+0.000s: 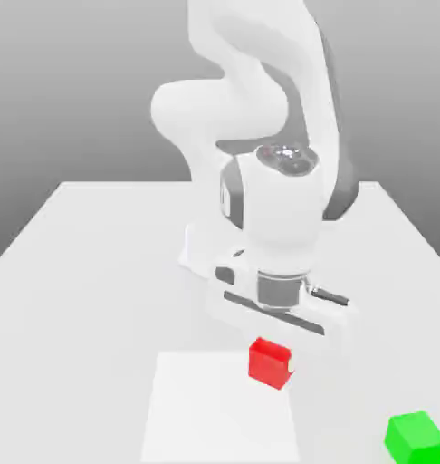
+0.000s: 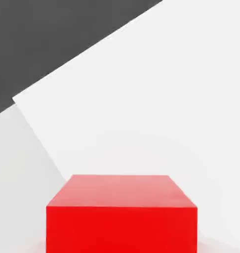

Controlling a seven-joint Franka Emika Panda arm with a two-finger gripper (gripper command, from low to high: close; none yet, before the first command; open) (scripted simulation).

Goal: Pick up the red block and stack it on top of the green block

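Red block (image 1: 268, 362), a small rigid smooth-faced cube and probably light, sits on the white surface (image 1: 97, 272) directly beneath the arm's hand, apparently clenched in the pincer across two opposite flat faces, well apart from the green block (image 1: 416, 437).

One red block (image 1: 268, 361); one green block (image 1: 415, 437); one arm (image 1: 260, 100)

A plain bright red block (image 1: 268, 362), a plain green block (image 1: 415, 437), a white table (image 1: 97, 272).
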